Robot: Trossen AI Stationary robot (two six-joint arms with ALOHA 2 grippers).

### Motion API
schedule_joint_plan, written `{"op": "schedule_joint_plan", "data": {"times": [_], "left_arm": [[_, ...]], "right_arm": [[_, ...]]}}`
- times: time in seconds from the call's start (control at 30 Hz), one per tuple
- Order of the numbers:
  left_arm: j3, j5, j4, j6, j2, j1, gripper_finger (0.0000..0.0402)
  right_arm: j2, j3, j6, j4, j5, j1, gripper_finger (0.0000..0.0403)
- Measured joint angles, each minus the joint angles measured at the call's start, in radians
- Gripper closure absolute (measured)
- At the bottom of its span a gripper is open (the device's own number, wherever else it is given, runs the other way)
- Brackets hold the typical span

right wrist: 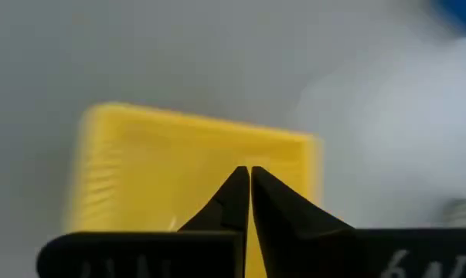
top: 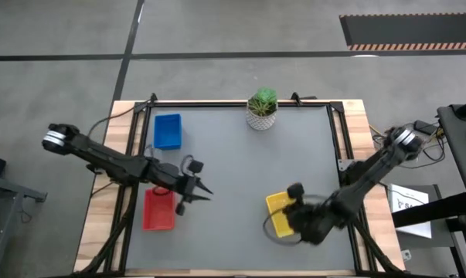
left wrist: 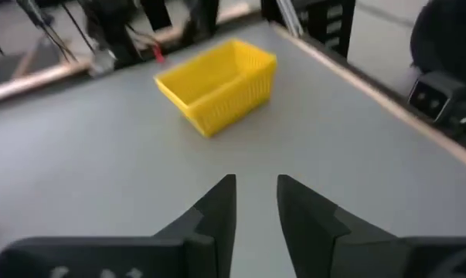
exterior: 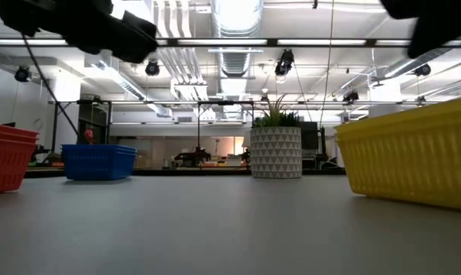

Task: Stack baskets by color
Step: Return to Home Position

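Hovering over the left half of the table (top: 240, 166), the left gripper (top: 204, 193) is placed just right of the red basket (top: 158, 209), apart from it, tips pointed to the right. In the left wrist view the gripper (left wrist: 256, 185) is seen empty. Its fingers (left wrist: 221, 212) are parted by a narrow gap with bare table under them, and the yellow basket (left wrist: 217, 85) is seen well ahead.

The right gripper (top: 298, 220) is held over the yellow basket (top: 279, 210) at the near right of the table. In the right wrist view its tips (right wrist: 250, 174) are pressed together with nothing between them, above the basket's open inside (right wrist: 163, 170). Contact with the basket cannot be told.

The red basket is set at the near left. The blue basket (top: 168, 130) is set at the far left, well apart from the red one. A white pot (top: 261, 118) with a green plant (top: 263, 100) is placed at the far edge, near the middle.

In the low view red (exterior: 4, 156) is seen at the left, blue (exterior: 99, 162) farther back, the pot (exterior: 276, 153) at the middle far and yellow (exterior: 413, 160) close at the right. All are resting upright on the table. Only one pile per colour is seen, and how many baskets are nested in each cannot be told.
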Motion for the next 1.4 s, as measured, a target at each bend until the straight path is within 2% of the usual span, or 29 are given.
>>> {"op": "schedule_joint_plan", "data": {"times": [0.07, 0.17, 0.27, 0.37, 0.5, 0.6, 0.77, 0.9, 1.13, 1.3, 1.4], "left_arm": [[-0.050, 0.002, 0.022, 0.000, -0.084, 0.010, 0.0336], [-0.133, 0.001, 0.058, -0.017, -0.211, 0.023, 0.0366], [-0.223, 0.001, 0.149, -0.028, -0.320, 0.054, 0.0394], [-0.318, -0.004, 0.270, -0.028, -0.397, 0.114, 0.0398], [-0.415, -0.002, 0.326, -0.051, -0.489, 0.185, 0.0401], [-0.466, 0.001, 0.326, -0.092, -0.547, 0.201, 0.0401], [-0.548, 0.002, 0.323, -0.097, -0.616, 0.201, 0.0401], [-0.553, -0.002, 0.273, -0.102, -0.644, 0.201, 0.0401], [-0.553, -0.100, 0.274, -0.080, -0.677, 0.201, 0.0402], [-0.554, -0.110, 0.308, -0.079, -0.719, 0.201, 0.0402], [-0.554, -0.144, 0.331, -0.044, -0.751, 0.201, 0.0402]], "right_arm": [[-0.113, -0.122, -0.075, 0.148, 0.056, -0.035, 0.0394], [-0.274, -0.307, -0.241, 0.466, 0.068, -0.111, 0.0394], [-0.403, -0.463, -0.413, 0.775, -0.012, -0.206, 0.0394], [-0.506, -0.570, -0.513, 0.932, -0.149, -0.327, 0.0394], [-0.656, -0.650, -0.519, 0.909, -0.241, -0.469, 0.0394], [-0.776, -0.717, -0.514, 0.905, -0.299, -0.524, 0.0394], [-0.946, -0.845, -0.520, 0.903, -0.314, -0.567, 0.0394], [-1.065, -0.928, -0.550, 0.898, -0.314, -0.591, 0.0394], [-1.251, -0.960, -0.621, 0.772, -0.293, -0.633, 0.0394], [-1.374, -0.925, -0.712, 0.704, -0.288, -0.635, 0.0394], [-1.384, -0.913, -0.723, 0.701, -0.293, -0.635, 0.0394]]}}
